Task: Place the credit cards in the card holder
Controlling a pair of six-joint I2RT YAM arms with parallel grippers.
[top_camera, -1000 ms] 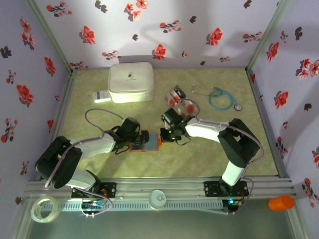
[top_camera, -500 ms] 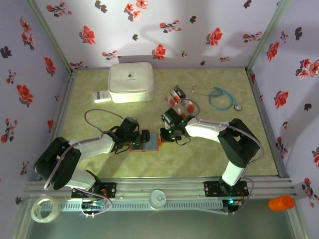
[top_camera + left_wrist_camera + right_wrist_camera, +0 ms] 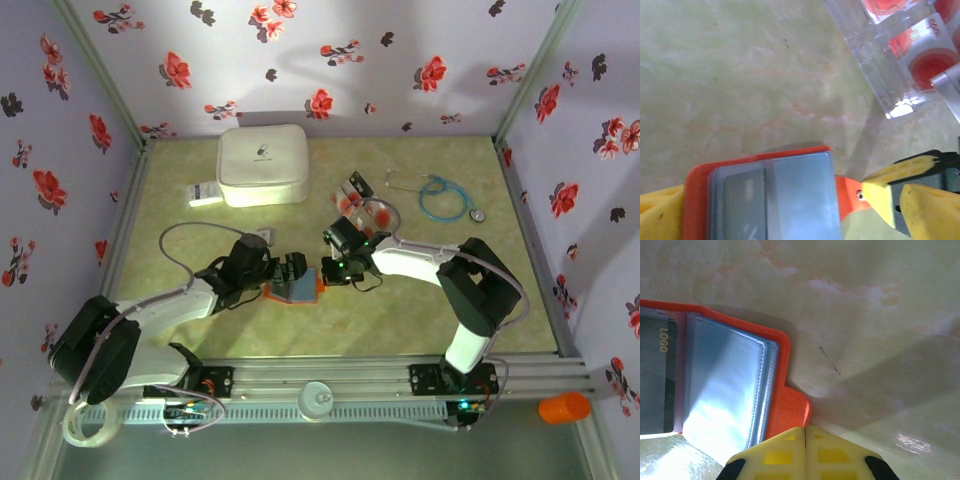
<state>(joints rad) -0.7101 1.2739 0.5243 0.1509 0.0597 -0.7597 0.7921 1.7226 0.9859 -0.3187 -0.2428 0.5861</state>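
centrally over the table (image 3: 420,320), the card holder (image 3: 293,291) is open, with one dark credit card (image 3: 657,385) in a sleeve. the left gripper (image 3: 772,202) jaws are open above it; the right gripper (image 3: 805,432) jaws are closed on its orange tab.

Orange card holder (image 3: 292,291), open, one credit card in a sleeve

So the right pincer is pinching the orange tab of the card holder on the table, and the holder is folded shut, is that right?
Not quite: the card holder is not folded shut. It lies open, and the right wrist view shows its bluish-grey sleeves spread out. The rest holds: the right pincer is pinching the holder's orange tab on the table.
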